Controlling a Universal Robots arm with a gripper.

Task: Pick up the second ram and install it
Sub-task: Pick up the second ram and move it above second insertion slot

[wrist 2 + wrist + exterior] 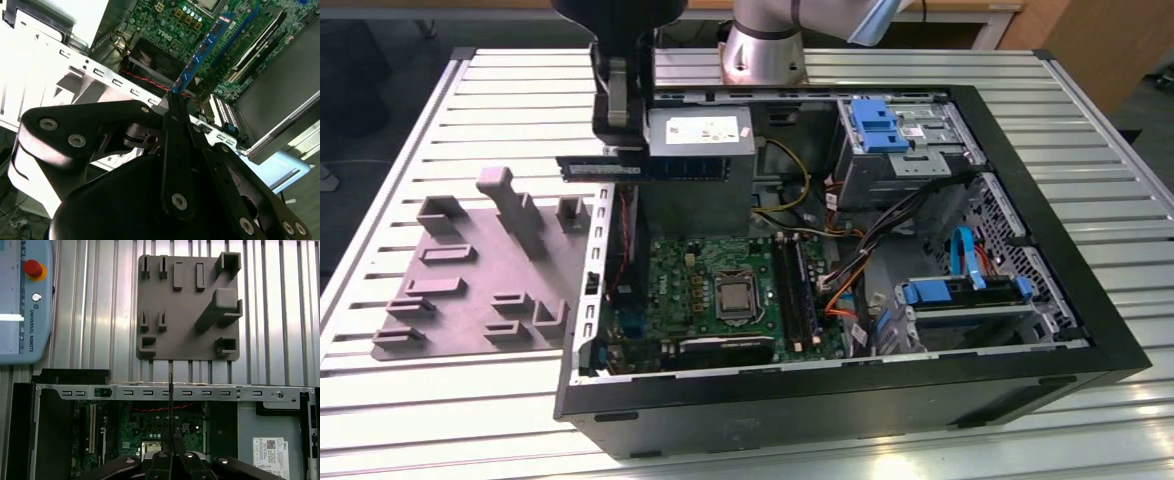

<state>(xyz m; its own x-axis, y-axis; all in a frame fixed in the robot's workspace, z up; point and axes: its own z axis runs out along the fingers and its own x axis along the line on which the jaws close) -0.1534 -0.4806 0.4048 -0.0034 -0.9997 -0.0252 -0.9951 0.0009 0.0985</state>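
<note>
— The gripper [626, 152] is pinching the second ram [644, 168] by its upper long edge, jaws closed firmly on it. The stick is riding flat and level.

— Where is it hanging?

— Above the side wall of the computer case [854, 395], just beside the power supply [700, 135]. That is putting it between the grey tray [454, 270] and the motherboard [707, 285]. It seems to be touching nothing but the gripper. In the first wrist view it is showing edge-on as a thin dark line [170, 400] crossing the case wall.

— So what is counting most while it is being carried?

— I am judging two things. The stick is lying across the exterior view while the memory slots [797, 290] are running the other way, so it is sitting crosswise to them. Squaring it to a slot is mattering more than speed. The grip is also looking narrow against such a long stick, so any tilt is likely showing up at the far ends.

— Any hazards?

— The cables [847, 275] are lying just beside the slots. A low approach is risking a snag.
</note>
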